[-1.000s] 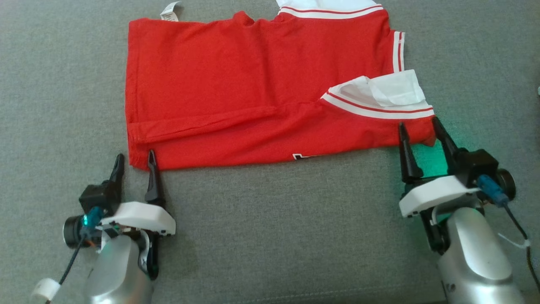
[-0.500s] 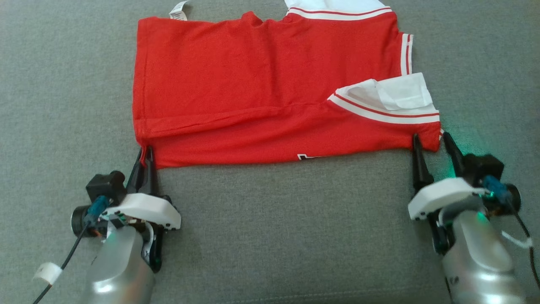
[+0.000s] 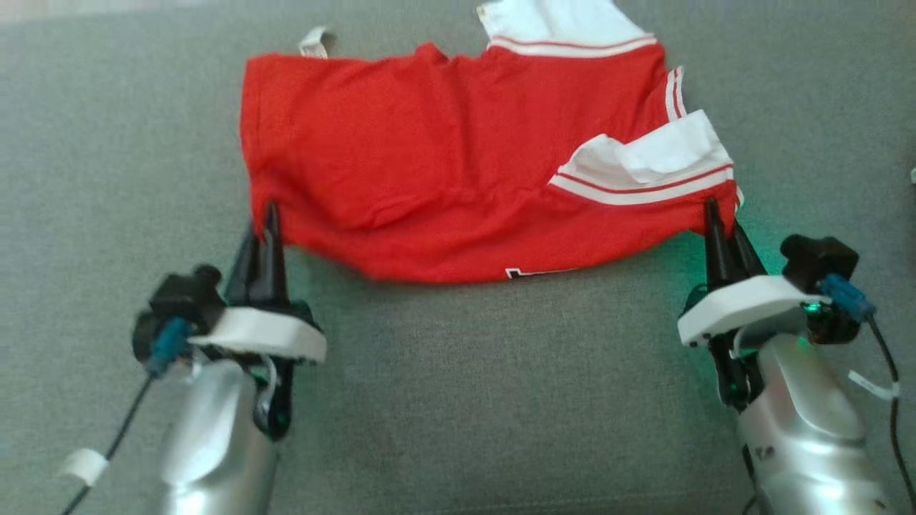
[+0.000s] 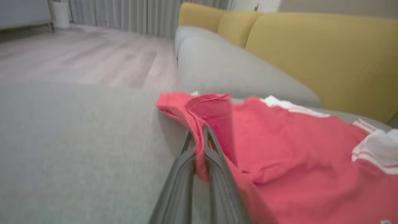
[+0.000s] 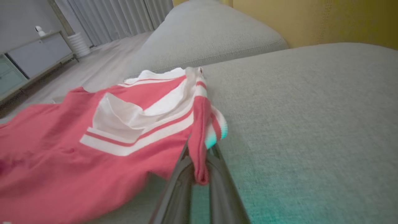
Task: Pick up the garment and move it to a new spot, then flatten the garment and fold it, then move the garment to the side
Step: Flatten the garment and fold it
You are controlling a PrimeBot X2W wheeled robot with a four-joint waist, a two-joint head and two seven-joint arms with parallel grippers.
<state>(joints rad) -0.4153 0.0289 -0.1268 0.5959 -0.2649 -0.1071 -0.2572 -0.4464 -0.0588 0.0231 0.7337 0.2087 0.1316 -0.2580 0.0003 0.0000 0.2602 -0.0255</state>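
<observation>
- The garment [image 3: 444,164], a red T-shirt with white sleeves and red-and-white stripe trim, lies across the far half of a grey sofa seat [image 3: 458,400], hem to the left and neck end to the right.
- The left gripper [image 3: 266,218] has its two dark fingers pressed together on the near left corner of the hem; the left wrist view shows red cloth pinched between them and bunched just beyond the tips.
- The right gripper [image 3: 718,218] is likewise clamped, on the near right corner just below the striped sleeve trim (the cloth is pinched between its fingers in the right wrist view, the tips showing on either side).
- Between the two grips the near edge bows toward the near side in a loose curve, and the red body is rumpled rather than flat.
- One white sleeve [image 3: 647,159] is folded onto the red body at the right; the other [image 3: 558,18] sticks out past the far edge.
- A small white label [image 3: 313,41] stands at the far left corner.
- Green light falls on the seat beside the right gripper.
- Yellow back cushions [image 4: 311,46] rise behind the seat.
</observation>
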